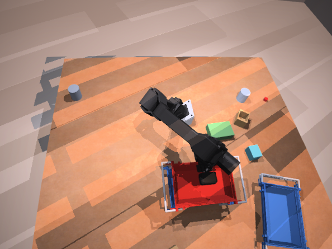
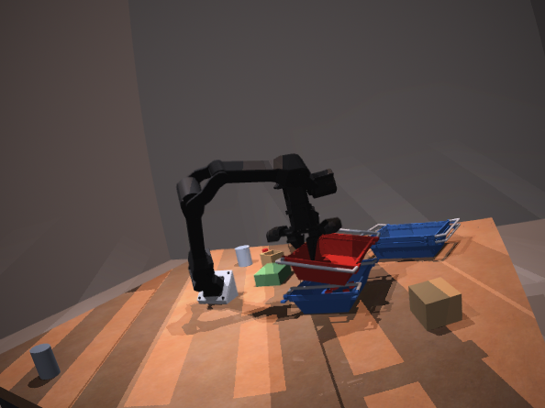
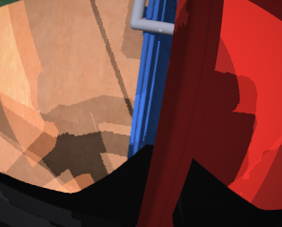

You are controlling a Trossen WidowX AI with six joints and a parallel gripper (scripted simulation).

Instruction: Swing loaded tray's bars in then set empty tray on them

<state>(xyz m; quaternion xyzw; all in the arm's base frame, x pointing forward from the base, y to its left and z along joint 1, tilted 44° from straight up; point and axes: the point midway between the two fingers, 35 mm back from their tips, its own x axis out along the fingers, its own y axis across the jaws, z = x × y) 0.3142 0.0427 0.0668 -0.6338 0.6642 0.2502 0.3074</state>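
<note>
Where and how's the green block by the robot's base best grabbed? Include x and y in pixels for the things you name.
Probably across its shorter width at mid-length, coming straight down from above with the fingers either side of its long faces. The green block (image 1: 220, 130) (image 2: 272, 275) lies flat and low, longer than wide, with its top uncovered. The gripper (image 1: 205, 169) (image 2: 305, 247) would first have to release the red tray (image 1: 193, 196) (image 2: 321, 271) (image 3: 191, 95).

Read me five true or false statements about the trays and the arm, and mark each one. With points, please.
1. The end effector (image 1: 205, 168) (image 2: 305, 247) grips the red tray (image 1: 195, 187) (image 2: 328, 271) (image 3: 183, 95) by its rim. True.
2. The red tray is over the green block (image 1: 220, 130) (image 2: 272, 274). False: it is above a blue tray (image 1: 170, 189) (image 2: 323, 303) (image 3: 143, 114).
3. A second blue tray (image 1: 282, 215) (image 2: 408, 247) stands apart. True.
4. The red tray is full of cylinders. False: none are in it.
5. The cyan cube (image 1: 254, 152) is outside the trays. True.
</note>
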